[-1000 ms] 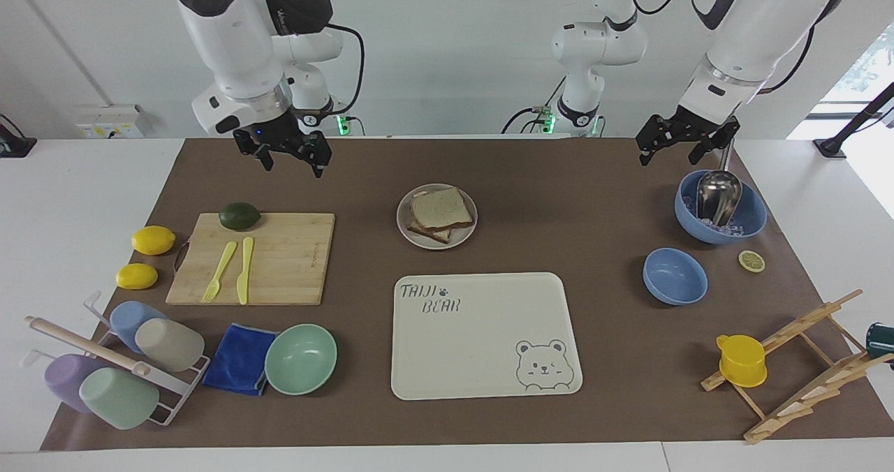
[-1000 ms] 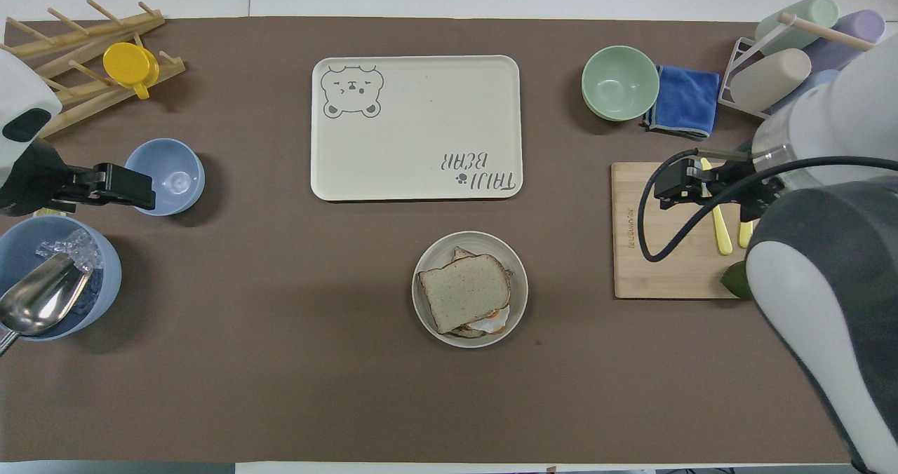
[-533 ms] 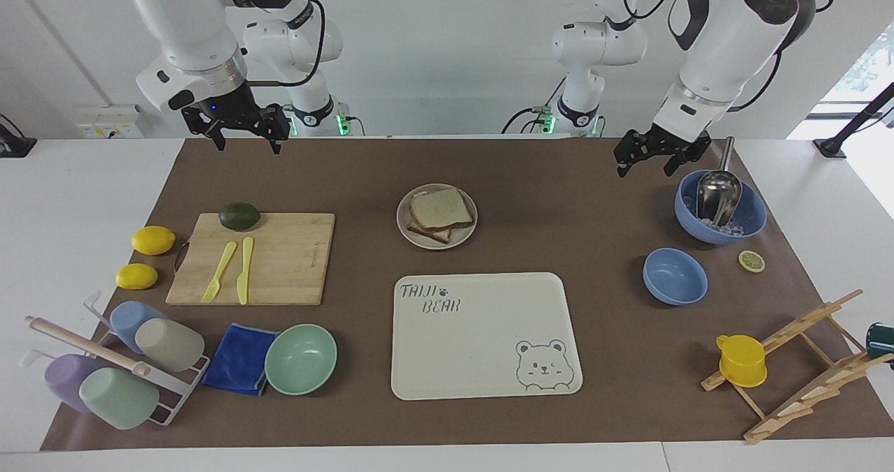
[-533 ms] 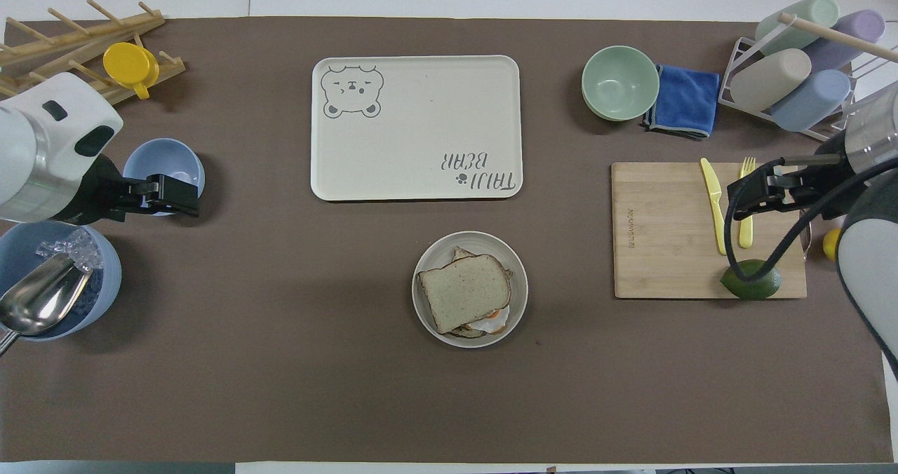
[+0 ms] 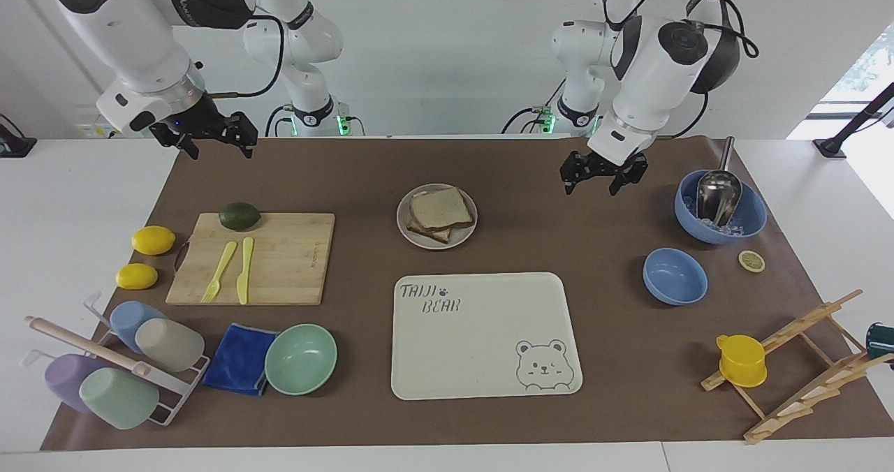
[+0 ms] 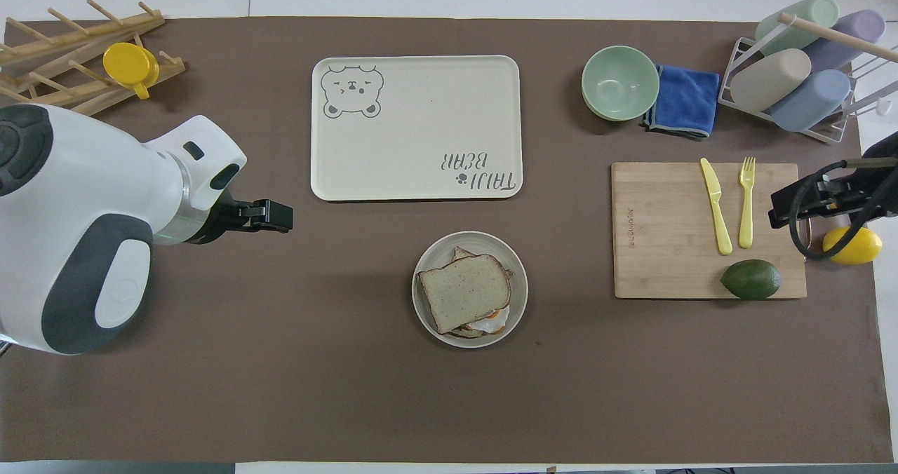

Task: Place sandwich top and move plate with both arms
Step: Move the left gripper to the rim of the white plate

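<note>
Both claws raised, spread — left claw (image 5: 603, 176) between plate (image 5: 413, 233) and blue bowls.

Mat (image 5: 363, 172): matt brown, paper-like, smooth.
Cutting board (image 5: 279, 262): pale wood, visible grain.
Drying rack (image 5: 803, 360): bare wooden slats.
Scoop (image 5: 716, 193): shiny metal.
Bowls, blue (image 5: 674, 276) and green (image 5: 300, 358): matt, plastic-looking.
Cloth (image 5: 241, 358): blue, soft, nappy.
Bread (image 5: 440, 208): speckled, rough crumb.
Plate (image 5: 404, 215): dull beige, smooth.
Tray (image 5: 482, 367): cream, satin sheen.
Arms (image 5: 140, 25): glossy white shells.
</note>
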You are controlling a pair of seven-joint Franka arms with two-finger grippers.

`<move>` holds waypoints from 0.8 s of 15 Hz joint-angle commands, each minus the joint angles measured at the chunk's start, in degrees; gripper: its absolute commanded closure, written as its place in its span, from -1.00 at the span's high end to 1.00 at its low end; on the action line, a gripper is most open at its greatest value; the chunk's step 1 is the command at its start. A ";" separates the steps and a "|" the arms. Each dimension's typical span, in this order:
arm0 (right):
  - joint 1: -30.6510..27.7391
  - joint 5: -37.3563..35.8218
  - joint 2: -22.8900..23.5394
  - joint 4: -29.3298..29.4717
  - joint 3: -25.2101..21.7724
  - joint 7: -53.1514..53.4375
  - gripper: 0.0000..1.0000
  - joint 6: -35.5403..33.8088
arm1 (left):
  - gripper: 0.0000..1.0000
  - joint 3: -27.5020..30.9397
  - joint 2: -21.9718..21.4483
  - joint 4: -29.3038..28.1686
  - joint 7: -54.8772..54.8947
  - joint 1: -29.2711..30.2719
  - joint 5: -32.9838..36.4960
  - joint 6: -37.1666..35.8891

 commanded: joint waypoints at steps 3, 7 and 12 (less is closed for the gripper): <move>0.42 1.40 -1.87 -0.86 -3.57 -0.32 1.00 -0.12 | 1.00 0.62 2.47 -4.56 -0.74 -4.72 -0.94 7.60; 0.51 1.04 -1.35 0.20 -2.95 -0.05 1.00 -0.03 | 1.00 0.62 4.22 -9.05 -1.61 -7.26 -3.58 15.51; -0.10 2.00 -1.61 0.03 -3.04 -0.32 1.00 -0.21 | 1.00 0.62 6.95 -11.07 -5.48 -12.45 -3.75 20.62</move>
